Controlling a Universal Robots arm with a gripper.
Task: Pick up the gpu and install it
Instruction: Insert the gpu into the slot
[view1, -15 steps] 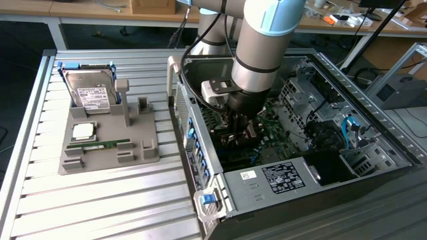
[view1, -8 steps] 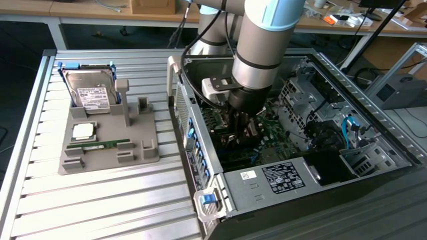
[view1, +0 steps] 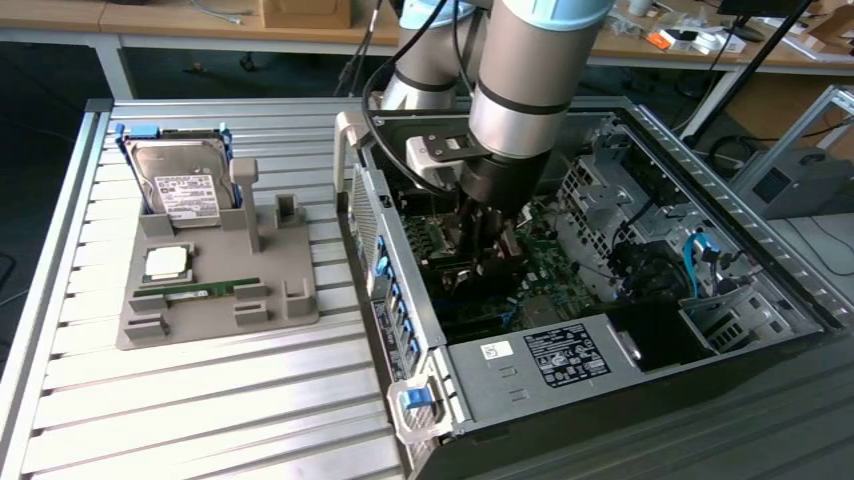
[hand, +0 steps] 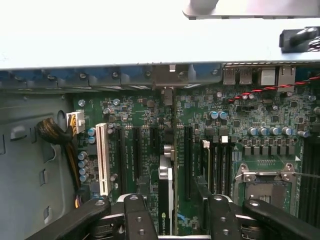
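Inside the open computer case, which lies on its side on the slatted metal desk, the green motherboard faces upward with its rows of long black expansion slots, one white slot, small blue capacitors and the bare metal CPU socket frame. A silver power supply with a white label sits at the near end of the case, and blue cables curl by the drive cage on the exterior view's right.

Left of the case in the exterior view, a grey plastic holder tray carries a silver hard drive with a white label, standing tilted at its back, a square CPU lying flat, and a thin green memory stick lying in a groove.

Reaching steeply down into the case, the silver and blue arm puts its black gripper just above the motherboard. The gripper's jaws stand wide. Between them the gpu, a thin dark card with a silvery edge, stands on edge in one of the black slots; whether the fingers press on it I cannot tell.
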